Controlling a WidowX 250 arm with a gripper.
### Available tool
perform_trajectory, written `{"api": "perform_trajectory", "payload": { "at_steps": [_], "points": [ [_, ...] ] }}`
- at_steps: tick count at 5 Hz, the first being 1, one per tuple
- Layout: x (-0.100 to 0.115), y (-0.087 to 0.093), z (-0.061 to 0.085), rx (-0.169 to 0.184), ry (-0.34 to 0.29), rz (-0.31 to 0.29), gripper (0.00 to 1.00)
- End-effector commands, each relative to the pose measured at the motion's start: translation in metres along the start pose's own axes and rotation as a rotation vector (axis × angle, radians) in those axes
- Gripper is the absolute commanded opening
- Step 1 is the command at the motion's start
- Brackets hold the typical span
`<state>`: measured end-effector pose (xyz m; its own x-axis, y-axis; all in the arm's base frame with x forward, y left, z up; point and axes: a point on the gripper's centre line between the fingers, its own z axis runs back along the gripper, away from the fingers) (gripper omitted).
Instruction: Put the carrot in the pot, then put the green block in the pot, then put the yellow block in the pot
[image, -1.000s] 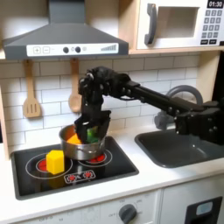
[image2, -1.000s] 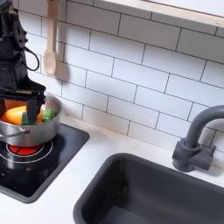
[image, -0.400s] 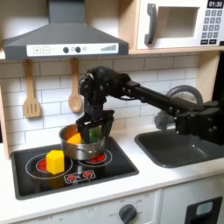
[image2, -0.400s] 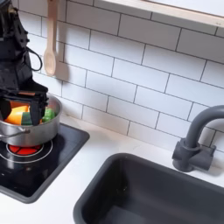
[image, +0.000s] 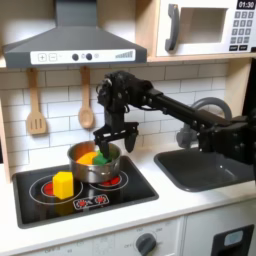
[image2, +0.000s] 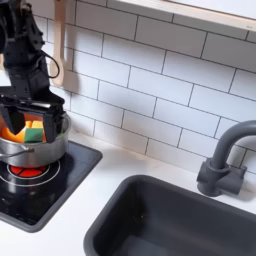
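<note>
Hovering over the pot (image: 93, 163), the gripper (image: 117, 139) has fingers apart w/ nothing between them. Pot sits on the stove's (image: 85, 190) right burner; carrot (image: 86, 158) and green block (image: 102, 158) lie inside, touching. In the second exterior view both show in the pot (image2: 30, 147) too. Yellow block (image: 63, 184) sits on the left burner, just beside the pot.

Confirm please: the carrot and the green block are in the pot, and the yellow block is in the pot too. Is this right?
Not quite. The carrot and the green block lie in the pot, but the yellow block stands on the stove beside it, as the first exterior view shows. The end effector is open above the pot.
</note>
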<state>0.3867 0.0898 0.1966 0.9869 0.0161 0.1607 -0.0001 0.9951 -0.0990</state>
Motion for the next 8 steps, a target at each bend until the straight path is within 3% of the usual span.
{"api": "perform_trajectory", "payload": {
  "at_steps": [1, 3, 7, 8],
  "points": [
    [0.003, -0.002, -0.008, 0.004, 0.044, -0.024, 1.0],
    [0.005, -0.003, -0.021, 0.0, 0.098, -0.029, 1.0],
    [-0.002, -0.006, -0.028, 0.029, 0.095, -0.034, 1.0],
    [-0.001, -0.007, -0.024, 0.034, 0.082, -0.038, 1.0]
  ]
}}
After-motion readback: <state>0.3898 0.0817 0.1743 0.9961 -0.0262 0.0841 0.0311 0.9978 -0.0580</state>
